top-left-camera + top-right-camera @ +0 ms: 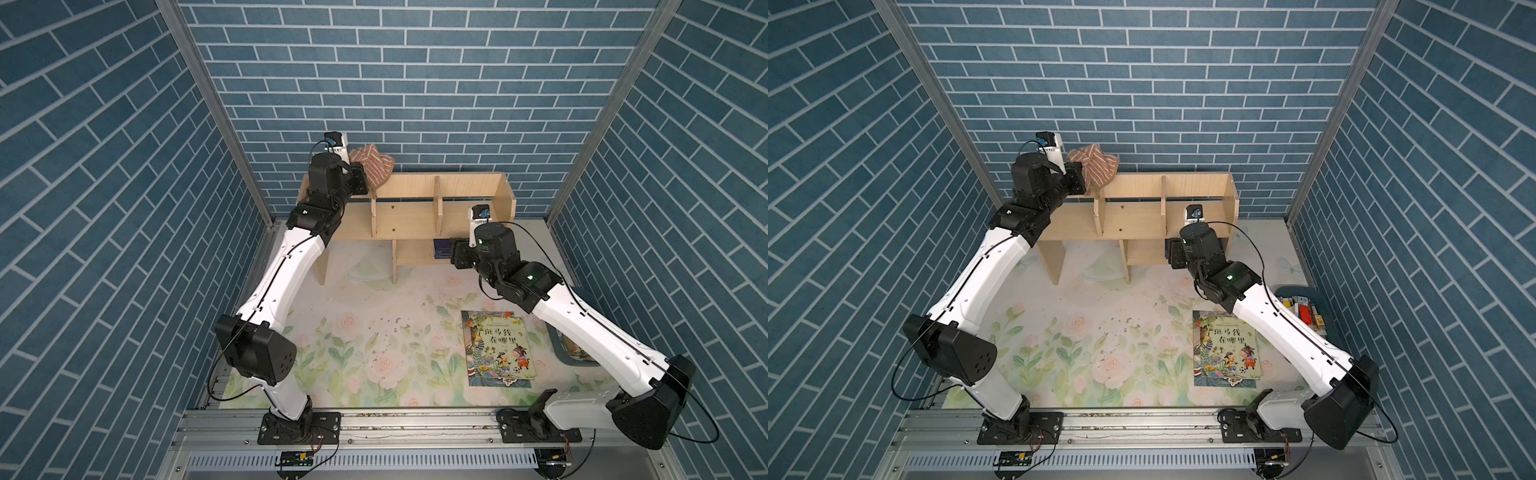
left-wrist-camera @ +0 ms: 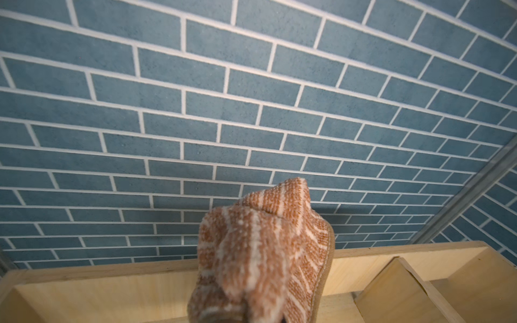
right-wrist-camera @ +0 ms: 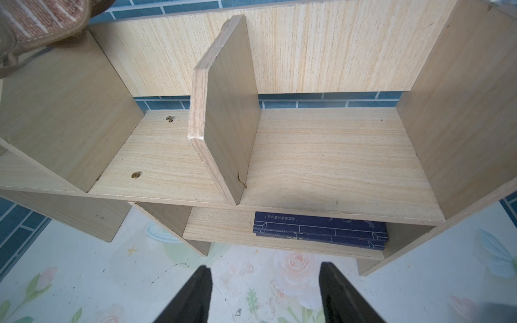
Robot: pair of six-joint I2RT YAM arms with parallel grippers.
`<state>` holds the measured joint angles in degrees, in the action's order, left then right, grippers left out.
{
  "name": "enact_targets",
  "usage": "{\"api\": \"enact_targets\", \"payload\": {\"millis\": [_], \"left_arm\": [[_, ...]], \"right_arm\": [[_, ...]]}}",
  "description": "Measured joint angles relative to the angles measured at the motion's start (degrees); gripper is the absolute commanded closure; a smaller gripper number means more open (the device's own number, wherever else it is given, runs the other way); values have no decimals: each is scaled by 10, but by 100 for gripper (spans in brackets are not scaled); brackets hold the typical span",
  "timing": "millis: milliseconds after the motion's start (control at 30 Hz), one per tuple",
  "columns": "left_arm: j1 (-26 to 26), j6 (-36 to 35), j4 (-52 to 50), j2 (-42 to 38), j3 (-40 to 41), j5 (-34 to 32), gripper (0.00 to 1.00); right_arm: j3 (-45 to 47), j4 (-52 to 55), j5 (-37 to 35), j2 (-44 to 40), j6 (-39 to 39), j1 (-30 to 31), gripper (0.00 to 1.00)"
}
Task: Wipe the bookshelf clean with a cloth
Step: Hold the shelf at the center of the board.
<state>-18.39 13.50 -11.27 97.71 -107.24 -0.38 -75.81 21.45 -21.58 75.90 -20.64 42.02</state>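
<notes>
At the left end of the bookshelf (image 1: 411,216), your left gripper (image 1: 360,179) is clamped on the cloth (image 1: 374,168). The cloth bunches out past the jaws toward the back wall, above the rear board of the left compartment. The shelf's long axis runs along that wall, with its open side facing the arms. Just in front of the lower cubby, your right gripper (image 3: 265,276) hangs with its jaws apart and empty, facing dark blue books (image 3: 319,229) lying flat inside. A picture book (image 1: 496,347) lies on the floral mat (image 1: 332,353) near the right arm. Crumbs (image 1: 395,328) are scattered mid-mat.
</notes>
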Motion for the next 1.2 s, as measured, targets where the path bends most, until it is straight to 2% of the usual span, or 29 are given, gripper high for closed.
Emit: {"api": "enact_targets", "payload": {"millis": [200,467,733,933,1200], "left_arm": [[-41,1,1,61,-69,45,100],[-116,0,19,99,-116,104,100],[-162,0,43,138,-161,160,100],[-168,-6,52,115,-88,165,100],[-167,-49,41,10,54,163,100]], "right_arm": [[4,-1,2,0,-1,0,36],[14,-5,2,0,-1,0,36],[15,-4,1,-2,-1,0,36],[15,0,-6,-17,-1,0,36],[18,0,-11,-28,1,0,36]]}}
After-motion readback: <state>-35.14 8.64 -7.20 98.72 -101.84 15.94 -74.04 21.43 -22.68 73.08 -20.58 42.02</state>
